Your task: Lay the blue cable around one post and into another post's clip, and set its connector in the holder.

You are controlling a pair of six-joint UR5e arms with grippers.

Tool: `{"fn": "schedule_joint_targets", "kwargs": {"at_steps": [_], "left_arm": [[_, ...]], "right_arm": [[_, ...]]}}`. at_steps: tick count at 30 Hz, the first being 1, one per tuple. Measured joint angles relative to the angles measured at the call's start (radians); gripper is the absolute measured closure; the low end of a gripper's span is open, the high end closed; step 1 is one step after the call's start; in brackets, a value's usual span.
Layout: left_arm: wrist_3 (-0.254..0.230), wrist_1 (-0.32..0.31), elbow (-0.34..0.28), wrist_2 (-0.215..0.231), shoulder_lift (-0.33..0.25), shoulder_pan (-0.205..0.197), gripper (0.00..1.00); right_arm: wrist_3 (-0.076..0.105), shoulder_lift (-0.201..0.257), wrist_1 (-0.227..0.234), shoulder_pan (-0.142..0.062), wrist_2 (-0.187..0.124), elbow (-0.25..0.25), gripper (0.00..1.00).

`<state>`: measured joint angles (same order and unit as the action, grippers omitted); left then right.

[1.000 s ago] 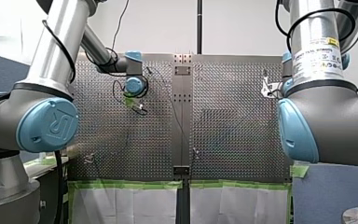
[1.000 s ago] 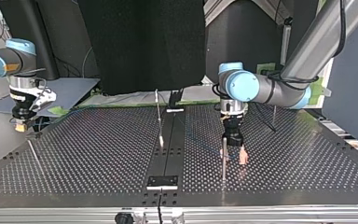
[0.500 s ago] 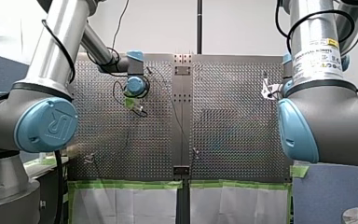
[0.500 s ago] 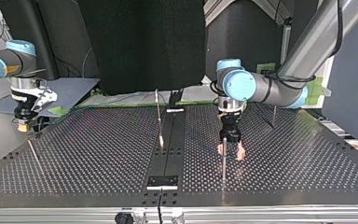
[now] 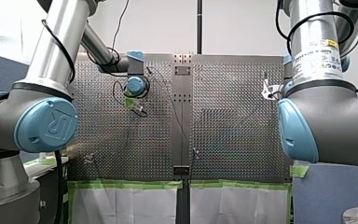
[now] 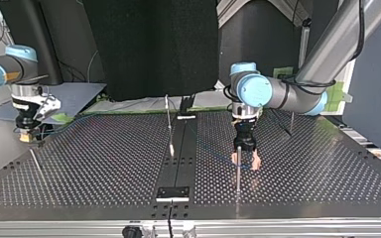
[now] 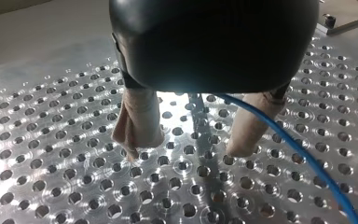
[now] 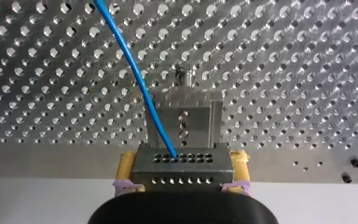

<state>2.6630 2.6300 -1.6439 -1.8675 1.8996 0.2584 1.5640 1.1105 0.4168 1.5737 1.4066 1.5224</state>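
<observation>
Two-fingered right end effector [image 8: 182, 158] is clamped, yellow pads either side, on the metal connector [image 8: 182, 169]. The blue cable [image 8: 135, 70] leaves the connector's top & runs off over the perforated tabletop [image 8: 284, 70]. Left end effector [image 7: 185, 150] hangs low over the tabletop w/ beige fingers [image 7: 137, 123] apart, nothing gripped; the cable passes just beside one finger. Top view: left end effector sits just beside a thin upright post [image 6: 238, 173].
</observation>
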Motion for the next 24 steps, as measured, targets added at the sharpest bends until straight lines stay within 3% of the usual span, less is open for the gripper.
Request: {"fn": "schedule_joint_targets", "kwargs": {"at_steps": [14, 24], "left_arm": [[0.0, -0.002, 0.0, 0.004, 0.0, -0.004, 0.0], [-0.007, -0.001, 0.0, 0.005, 0.0, -0.006, 0.0]], "right_arm": [[0.007, -0.021, -0.009, -0.001, -0.028, -0.034, 1.0], [0.022, -0.025, -0.012, -0.012, -0.095, -0.036, 1.0]]}}
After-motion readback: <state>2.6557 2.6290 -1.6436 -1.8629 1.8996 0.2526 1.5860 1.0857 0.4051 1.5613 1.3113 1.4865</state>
